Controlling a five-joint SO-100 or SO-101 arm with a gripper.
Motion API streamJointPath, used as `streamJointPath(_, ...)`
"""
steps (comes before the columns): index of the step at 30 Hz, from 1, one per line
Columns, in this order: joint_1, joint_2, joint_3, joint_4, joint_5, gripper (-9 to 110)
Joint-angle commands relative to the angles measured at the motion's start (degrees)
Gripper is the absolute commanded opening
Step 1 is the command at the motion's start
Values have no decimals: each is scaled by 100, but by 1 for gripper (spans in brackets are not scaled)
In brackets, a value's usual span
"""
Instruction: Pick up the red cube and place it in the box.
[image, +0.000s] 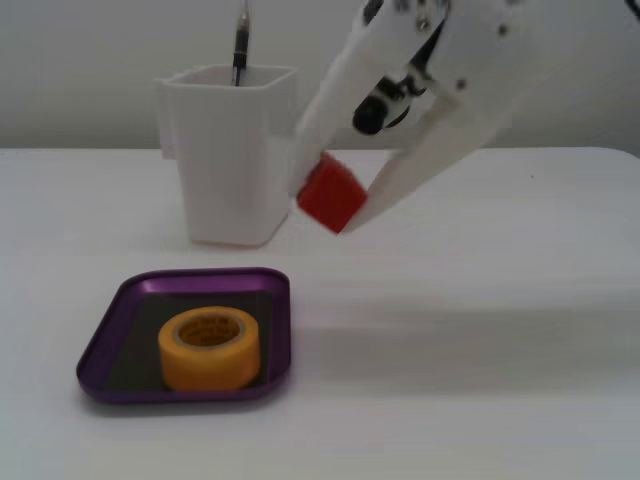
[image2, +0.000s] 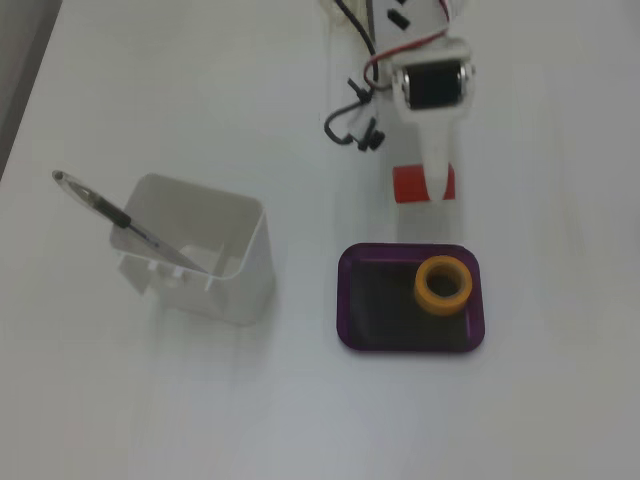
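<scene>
The red cube (image: 331, 193) hangs in the air, pinched between the two white fingers of my gripper (image: 333, 205), which is shut on it. From above, the red cube (image2: 409, 184) and gripper (image2: 430, 186) sit just beyond the far rim of the box. The box (image: 107, 333) is a shallow purple tray on the table at the lower left, below and left of the cube. A yellow tape roll (image: 208, 347) lies inside the box (image2: 349, 300), at its right half in the view from above.
A tall white square cup (image: 232, 150) with a pen (image: 241, 44) in it stands behind the box, close to the left of the held cube. From above, the cup (image2: 198, 248) is left of the tray. The arm's cables (image2: 358, 120) hang near the top.
</scene>
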Motion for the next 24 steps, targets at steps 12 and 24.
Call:
streamJointPath(12, 431, -2566, -2241, -229, -26, -1)
streamJointPath(24, 589, -2830, -2452, -211, -18, -1)
